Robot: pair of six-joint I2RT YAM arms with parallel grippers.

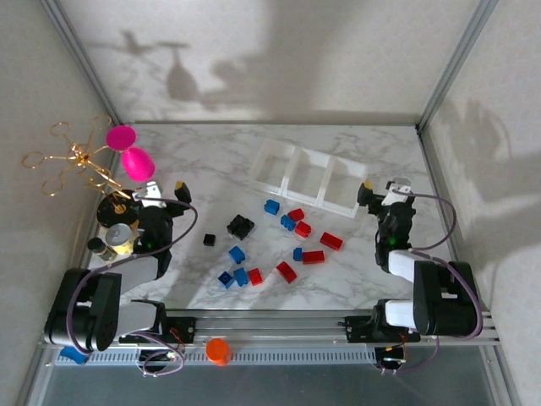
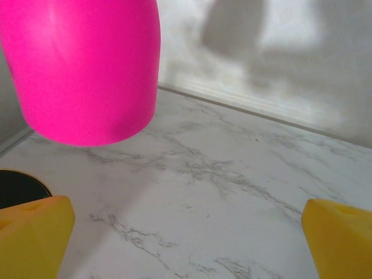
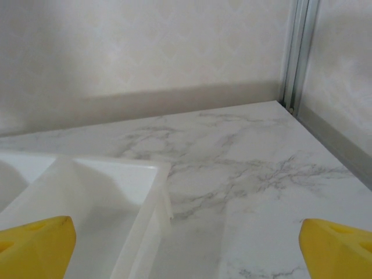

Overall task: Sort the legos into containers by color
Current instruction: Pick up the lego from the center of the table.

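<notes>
desk point(image 1: 211, 161): white with grey marble veining, closed in by pale panels at the back and sides.
white tray point(image 1: 325, 181): three joined square compartments in a row with thin upright walls. It sits far and right of centre on the desk, turned at a slight angle.
legos point(image 1: 303, 229): all loose on the desk on the near side of the white tray, scattered across the middle, every one outside the compartments.
red bricks point(image 1: 331, 241): about six, mostly toward the right of the scatter, some oblong.
blue bricks point(image 1: 237, 254): about six. One lies just beside the tray's near wall, and three cluster at the near left with a red one among them.
black bricks point(image 1: 240, 226): two at the left of the scatter, a larger one and a tiny one apart from it.
left gripper point(image 2: 187, 235): jaws spread wide, pinching nothing, bare desk between them. It is at the far left, close under a pink goblet.
right gripper point(image 3: 186, 238): jaws spread wide, holding nothing, near the tray's right end. Its left jaw is over the end compartment and its right jaw over bare desk.
pink goblet point(image 1: 138, 163): bright pink, its foot and bowl showing as two shapes, hanging on the gold wire stand point(image 1: 76, 161).
orange knob point(image 1: 218, 350): on the rail at the near edge, between the arm bases.
</notes>
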